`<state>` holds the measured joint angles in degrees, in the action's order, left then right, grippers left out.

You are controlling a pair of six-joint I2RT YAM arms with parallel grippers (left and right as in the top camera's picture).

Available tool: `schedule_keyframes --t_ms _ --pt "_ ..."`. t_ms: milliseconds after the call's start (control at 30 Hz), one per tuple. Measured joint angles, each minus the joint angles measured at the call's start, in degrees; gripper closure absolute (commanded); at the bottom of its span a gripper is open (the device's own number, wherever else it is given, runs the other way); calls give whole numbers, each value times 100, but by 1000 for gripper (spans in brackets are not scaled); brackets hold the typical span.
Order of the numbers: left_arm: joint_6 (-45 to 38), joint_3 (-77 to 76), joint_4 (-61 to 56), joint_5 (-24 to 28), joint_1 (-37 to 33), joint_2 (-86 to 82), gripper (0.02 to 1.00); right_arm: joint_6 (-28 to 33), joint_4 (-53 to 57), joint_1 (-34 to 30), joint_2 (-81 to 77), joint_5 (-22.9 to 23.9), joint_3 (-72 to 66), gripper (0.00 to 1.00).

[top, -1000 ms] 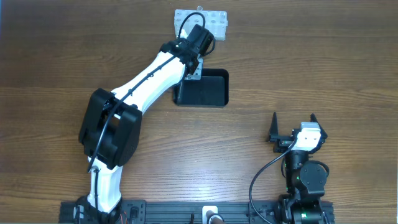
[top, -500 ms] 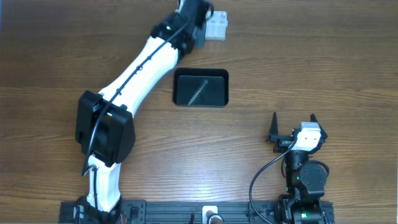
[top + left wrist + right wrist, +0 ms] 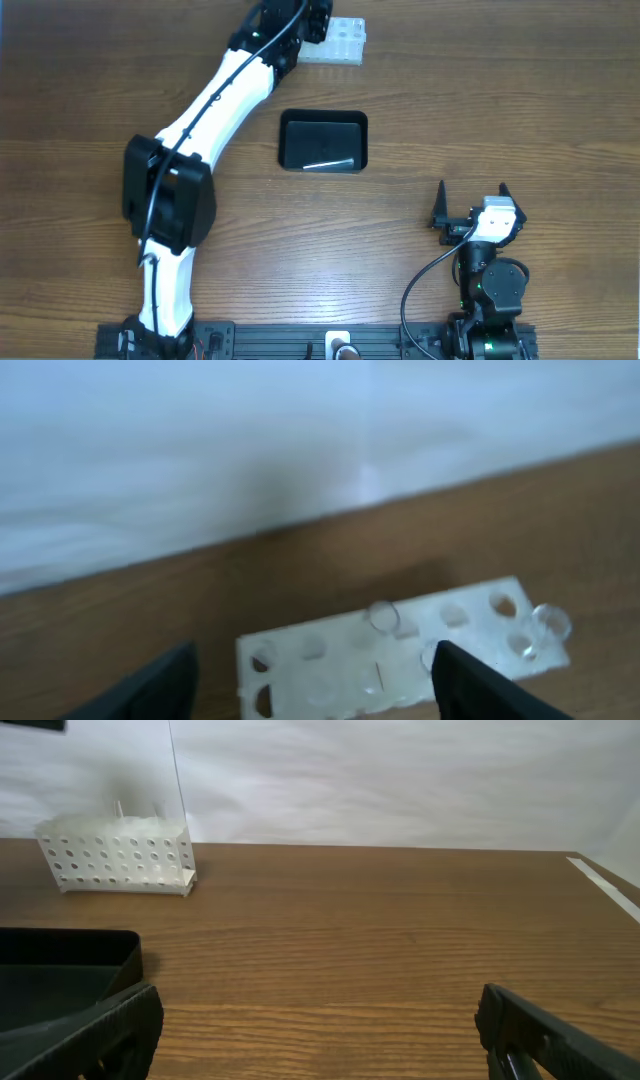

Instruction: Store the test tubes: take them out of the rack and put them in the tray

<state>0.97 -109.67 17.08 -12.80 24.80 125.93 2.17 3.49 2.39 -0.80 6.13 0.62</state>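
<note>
The white perforated rack [image 3: 341,41] stands at the table's far edge, with clear test tubes [image 3: 383,616] upright in its holes. My left gripper [image 3: 314,18] hovers over the rack's [image 3: 400,660] left part, open, its dark fingers [image 3: 165,682] spread wide with nothing held. The black tray [image 3: 290,130] sits nearer the table's middle. One clear tube [image 3: 330,163] lies almost level along its near side. My right gripper [image 3: 471,205] rests open near its base, far from both. From there the rack [image 3: 118,855] and a corner of the tray [image 3: 60,970] are in sight.
Bare wooden tabletop [image 3: 500,100] surrounds the tray and rack. A pale wall [image 3: 400,780] rises just behind the rack at the table's far edge. The left arm's white link [image 3: 225,95] stretches diagonally over the table left of the tray.
My left gripper went from above the tray back up to the rack, leaving a tube in the tray. That tube has since rolled from a slant to lie along the tray's near side.
</note>
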Motion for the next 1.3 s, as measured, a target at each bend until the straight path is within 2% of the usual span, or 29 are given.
schedule_keyframes --t_ms 333,1133,1233,1300 --pt "-402 0 -435 535 -251 514 246 -2 0 0 0 0 0 7" --pt "-448 0 -1008 949 -321 861 233 0 0 0 0 0 0 9" --pt "-448 0 -1178 964 -323 861 251 0 0 0 0 0 0 9" --pt "-448 0 -1266 964 -321 861 303 0 0 0 0 0 0 9"
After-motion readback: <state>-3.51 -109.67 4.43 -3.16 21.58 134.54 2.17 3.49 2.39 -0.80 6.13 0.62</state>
